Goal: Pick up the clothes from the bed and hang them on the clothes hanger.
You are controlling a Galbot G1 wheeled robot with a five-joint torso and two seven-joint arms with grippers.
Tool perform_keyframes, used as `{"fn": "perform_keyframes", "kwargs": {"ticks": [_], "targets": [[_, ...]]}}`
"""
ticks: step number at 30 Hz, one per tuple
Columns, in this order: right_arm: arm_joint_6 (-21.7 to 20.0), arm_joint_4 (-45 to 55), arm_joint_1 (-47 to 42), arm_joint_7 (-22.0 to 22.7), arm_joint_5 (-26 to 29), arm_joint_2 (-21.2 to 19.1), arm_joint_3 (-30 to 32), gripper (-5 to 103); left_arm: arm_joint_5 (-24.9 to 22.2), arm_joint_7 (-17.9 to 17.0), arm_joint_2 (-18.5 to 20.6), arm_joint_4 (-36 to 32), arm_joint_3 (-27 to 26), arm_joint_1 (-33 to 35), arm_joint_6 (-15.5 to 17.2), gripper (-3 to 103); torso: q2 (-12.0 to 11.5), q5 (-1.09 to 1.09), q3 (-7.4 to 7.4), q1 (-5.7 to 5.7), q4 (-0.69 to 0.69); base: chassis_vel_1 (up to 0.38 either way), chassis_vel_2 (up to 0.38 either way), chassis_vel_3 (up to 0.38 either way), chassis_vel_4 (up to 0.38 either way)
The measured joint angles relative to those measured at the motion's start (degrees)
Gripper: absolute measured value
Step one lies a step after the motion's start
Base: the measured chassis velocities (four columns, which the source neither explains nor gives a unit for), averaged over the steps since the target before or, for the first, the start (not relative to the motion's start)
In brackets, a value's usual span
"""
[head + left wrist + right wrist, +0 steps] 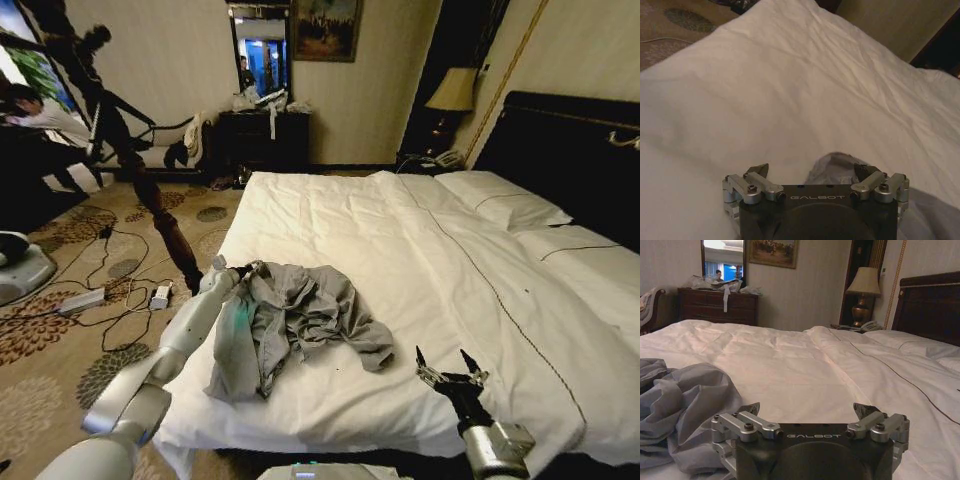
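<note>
Item: grey clothes (pixel 295 325). One thin, wrinkled garment, heaped in a loose crumple on the bed (pixel 420 250), on the white duvet near the foot-side edge closest to the robot. Taken as the landmark for all entries below. It lies flat on the bedding, not lifted; a fold of it reaches toward the bed's edge.

Item: left tool (pixel 812 172). At the far upper end of the clothes heap, on the side away from the robot's body, with the arm stretched alongside the garment's left flank. Jaws spread apart; a rounded fold of grey cloth (pixel 832 167) rises between them and toward the right-hand finger. No squeeze on the fabric is evident. Judgement: it is placed here to take the garment by an end or collar area, so it will hang long when raised.

Item: right tool (pixel 450 376). On the right of the clothes, apart from the heap, well above the bare duvet. Fingers wide apart, nothing held. Its wrist view has the grey cloth (pixel 685 405) close beside one finger. Judgement: it waits as second hand for spreading the garment.

Item: pillows (pixel 505 205). Beyond the clothes, at the headboard.

Task status, judged: pickup not yet made.
</note>
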Motion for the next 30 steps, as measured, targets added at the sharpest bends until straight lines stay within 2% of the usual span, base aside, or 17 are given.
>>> {"fn": "perform_keyframes", "kwargs": {"ticks": [5, 7, 8, 10, 11, 13, 16, 18, 21, 22, 23, 26, 28, 30], "targets": [[0.0, 0.23, -0.02, 0.05, 0.1, -0.03, 0.04, 100, 1.21, -0.05, -1.34, 1.65, 0.0, -0.69, 0.0, 89, 0.0, 0.0, 0.0, 0.0, 0.0, 0.0, 0.0, 0.0, 0.0], [0.0, 0.34, -0.01, 0.09, 0.15, -0.03, 0.05, 100, 1.86, -0.09, -2.07, 2.67, 0.19, -1.28, 0.0, 79, 0.0, 0.0, 0.0, 0.0, -0.01, 0.0, 0.0, 0.0, 0.0], [0.0, 0.34, -0.01, 0.11, 0.15, -0.02, 0.05, 100, 2.02, -0.11, -2.21, 2.83, 0.29, -1.41, 0.0, 79, 0.0, 0.0, 0.0, 0.0, -0.01, 0.0, 0.0, 0.0, 0.0], [0.0, 0.34, -0.09, 0.12, -0.01, 0.07, -0.09, 100, 2.56, -0.21, -2.53, 3.12, 0.4, -1.68, -0.02, 67, 0.0, -0.01, 0.0, 0.0, 0.0, 0.0, 0.0, 0.0, 0.0], [0.0, 0.34, -0.09, 0.12, -0.01, 0.07, -0.09, 100, 2.56, -0.21, -2.53, 3.12, 0.4, -1.68, -0.02, 67, 0.0, -0.01, 0.0, 0.0, 0.0, 0.0, 0.0, 0.0, 0.0], [0.0, 0.29, -0.12, 0.12, -0.11, 0.16, -0.25, 100, 2.61, -0.29, -2.56, 3.12, 0.46, -1.8, -0.01, 56, 0.0, 0.0, 0.0, 0.0, 0.0, 0.0, 0.0, 0.0, 0.0], [0.02, 0.15, -0.09, 0.12, -0.2, 0.2, -0.35, 100, 2.6, -0.37, -2.55, 3.2, 0.61, -1.97, -0.01, 51, 0.0, 0.0, 0.0, 0.0, 0.0, 0.0, 0.0, 0.0, 0.0], [0.03, 0.09, 0.0, 0.12, -0.2, 0.2, -0.41, 100, 2.57, -0.48, -2.5, 3.46, 0.79, -2.09, 0.06, 40, 0.01, 0.0, 0.0, 0.0, 0.0, 0.0, 0.0, 0.0, 0.0], [0.03, 0.08, 0.06, 0.15, -0.17, 0.12, -0.43, 100, 2.52, -0.55, -2.41, 3.61, 0.88, -2.1, 0.15, 34, 0.01, -0.01, 0.0, 0.0, 0.0, 0.0, 0.0, 0.0, 0.0], [0.03, 0.08, 0.11, 0.22, -0.12, 0.05, -0.43, 100, 2.45, -0.66, -2.35, 3.6, 0.86, -2.03, 0.18, 24, 0.01, 0.0, 0.0, 0.0, 0.0, 0.0, 0.0, 0.0, 0.0], [0.02, 0.08, 0.15, 0.32, 0.02, -0.07, -0.4, 100, 2.42, -0.78, -2.25, 3.51, 0.81, -1.84, 0.2, 19, 0.01, -0.01, 0.0, 0.0, -0.01, 0.0, 0.0, 0.0, 0.0], [-0.05, 0.06, 0.29, 0.6, 0.43, -0.26, -0.36, 100, 2.41, -0.89, -2.05, 3.18, 0.71, -1.54, 0.16, 13, 0.01, -0.01, 0.0, 0.0, 0.0, 0.0, 0.0, 0.0, 0.0], [-0.45, 0.07, 0.55, 0.98, 1.37, -0.52, -0.31, 100, 2.42, -1.01, -1.67, 2.37, 0.48, -1.04, -0.14, 3, 0.01, -0.01, 0.0, 0.0, -0.01, 0.0, 0.0, 0.0, 0.0], [-0.92, 0.17, 0.84, 1.36, 2.31, -0.86, -0.2, 100, 2.42, -1.36, -1.1, 1.12, 0.26, -0.37, -0.18, 1, 0.01, -0.01, 0.0, 0.0, -0.01, 0.0, 0.0, 0.0, 0.0]]}}
